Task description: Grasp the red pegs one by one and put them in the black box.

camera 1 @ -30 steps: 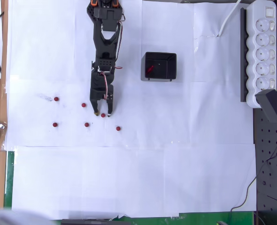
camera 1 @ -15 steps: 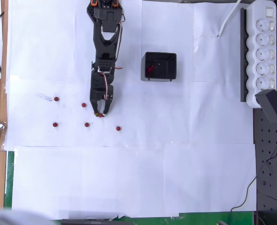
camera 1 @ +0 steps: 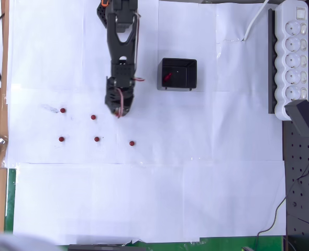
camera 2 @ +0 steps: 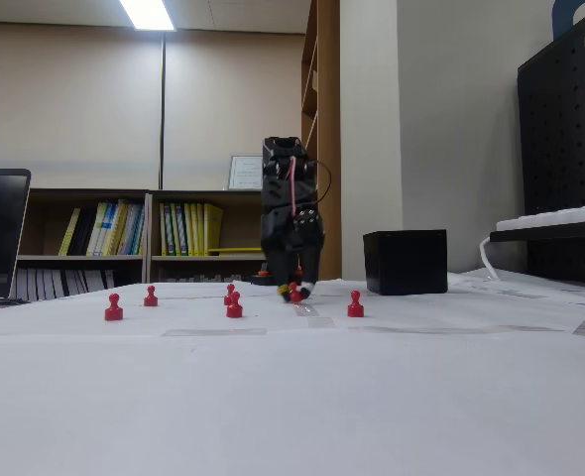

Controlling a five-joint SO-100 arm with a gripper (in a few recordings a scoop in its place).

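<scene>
My black gripper (camera 1: pixel 118 112) is shut on a red peg (camera 2: pixel 295 294) and holds it just above the white paper. In the fixed view my gripper (camera 2: pixel 296 293) hangs low between the other pegs. Several red pegs stand on the paper below and left of it in the overhead view, among them one (camera 1: pixel 93 117) closest to the fingers, one (camera 1: pixel 96 139) lower down and one (camera 1: pixel 131 143) to the lower right. The black box (camera 1: pixel 192 73) sits to the right of the arm with a red peg (camera 1: pixel 167 77) inside it. In the fixed view the box (camera 2: pixel 405 261) stands right of the gripper.
A white power strip (camera 1: pixel 293 55) and a black adapter (camera 1: pixel 304 117) lie at the right edge, over a black pegboard. The table's wooden edge (camera 1: pixel 4 78) runs along the left. White paper covers the work area.
The gripper closed on the peg between its fingers, then drew back toward the arm's base with it. That peg has left its spot on the paper.
</scene>
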